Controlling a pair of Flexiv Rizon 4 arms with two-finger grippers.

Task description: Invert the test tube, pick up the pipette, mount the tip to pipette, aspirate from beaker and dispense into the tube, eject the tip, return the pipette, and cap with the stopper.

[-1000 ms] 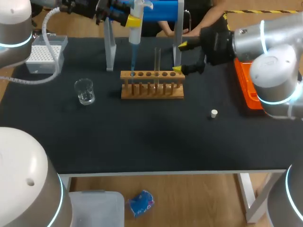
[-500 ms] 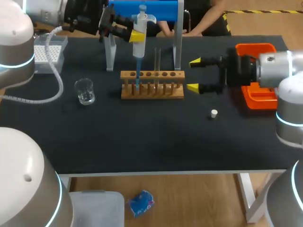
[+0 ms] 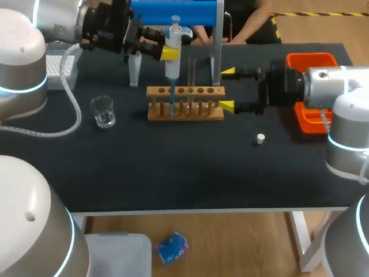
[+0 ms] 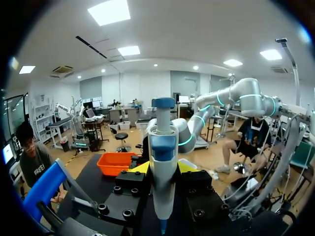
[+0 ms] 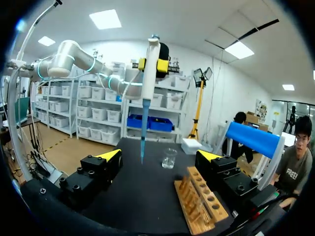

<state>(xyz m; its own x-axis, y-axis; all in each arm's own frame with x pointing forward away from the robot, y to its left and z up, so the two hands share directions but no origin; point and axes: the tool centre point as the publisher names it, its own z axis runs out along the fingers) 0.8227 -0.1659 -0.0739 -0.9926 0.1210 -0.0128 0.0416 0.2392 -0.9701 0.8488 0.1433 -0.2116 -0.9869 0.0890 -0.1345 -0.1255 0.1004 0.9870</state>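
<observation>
Gripping pipette [image 3: 172, 68], left tool [image 3: 170, 53], test tube [image 3: 192, 72] upright in rack [image 3: 185, 111]

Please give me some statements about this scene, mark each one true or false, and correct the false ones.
1. The left hand holds the pipette. True.
2. The stopper sits on the test tube. False: the stopper lies on the table, apart from the test tube, which stands in the rack.
3. The right hand is open. True.
4. The beaker stands in the rack. False: the beaker stands on the table, to the left of the rack.
</observation>
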